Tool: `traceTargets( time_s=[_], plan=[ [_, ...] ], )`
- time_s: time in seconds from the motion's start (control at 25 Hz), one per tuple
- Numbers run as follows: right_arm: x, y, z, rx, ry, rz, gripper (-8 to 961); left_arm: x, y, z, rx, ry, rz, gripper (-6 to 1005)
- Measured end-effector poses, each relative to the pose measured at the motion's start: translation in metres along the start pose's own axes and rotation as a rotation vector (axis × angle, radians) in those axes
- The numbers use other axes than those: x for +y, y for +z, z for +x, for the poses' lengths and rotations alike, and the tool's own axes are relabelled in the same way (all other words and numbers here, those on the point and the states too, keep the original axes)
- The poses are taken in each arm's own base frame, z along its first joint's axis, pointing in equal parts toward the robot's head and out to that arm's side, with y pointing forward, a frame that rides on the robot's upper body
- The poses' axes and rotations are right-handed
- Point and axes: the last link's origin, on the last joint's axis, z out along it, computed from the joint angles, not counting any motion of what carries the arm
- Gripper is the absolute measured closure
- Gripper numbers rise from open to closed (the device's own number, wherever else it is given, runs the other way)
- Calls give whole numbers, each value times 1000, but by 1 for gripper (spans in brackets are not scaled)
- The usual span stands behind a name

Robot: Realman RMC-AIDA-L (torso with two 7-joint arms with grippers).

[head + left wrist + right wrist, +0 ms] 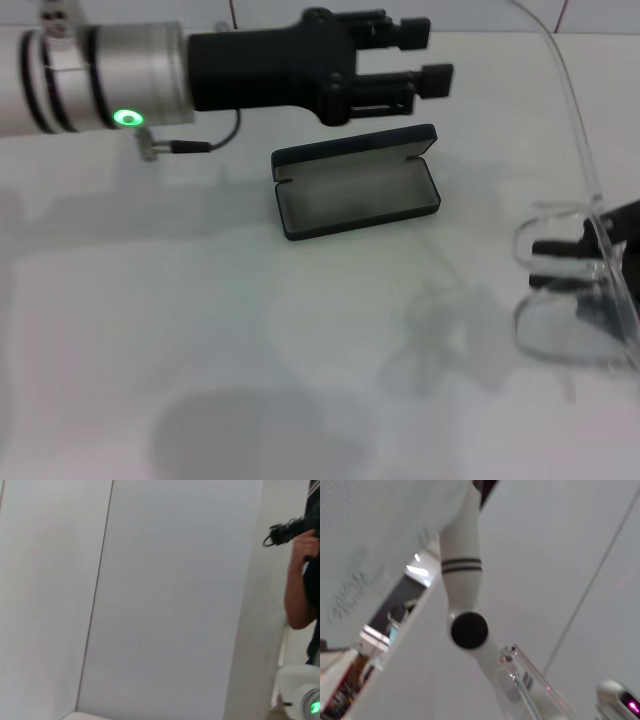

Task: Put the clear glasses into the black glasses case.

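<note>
The black glasses case (pixel 355 190) lies open on the white table (pixel 200 330), grey lining up and lid tilted back. At the right edge the clear glasses (pixel 565 325) hang above the table, casting a shadow to their left. My right gripper (pixel 560 258) is shut on them, its dark fingers showing through the lens. One clear temple arm rises toward the top of the head view. A part of the clear glasses (pixel 520 680) also shows in the right wrist view. My left gripper (pixel 425 57) hovers just behind the case, open and holding nothing.
A small grey cable plug (pixel 150 146) sits on my left arm, left of the case. The left wrist view shows wall panels and a person's arm (pixel 300 580) holding a camera. A white arm link (pixel 462 565) with black bands crosses the right wrist view.
</note>
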Motion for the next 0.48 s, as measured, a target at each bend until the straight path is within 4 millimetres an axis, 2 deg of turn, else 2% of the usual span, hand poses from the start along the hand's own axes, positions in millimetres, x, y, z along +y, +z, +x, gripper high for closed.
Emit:
traceTargets(
  time_s=[0.16, 0.2, 0.48],
  plan=[
    [0, 19, 3, -71, 31, -49, 827, 0, 13, -2, -23, 16, -3, 358],
    [-2, 25, 5, -80, 52, -60, 827, 1, 23, 0, -33, 39, -21, 358],
    [-21, 57, 31, -95, 325, -71, 825, 2, 29, 6, 13, 94, -31, 358]
  ],
)
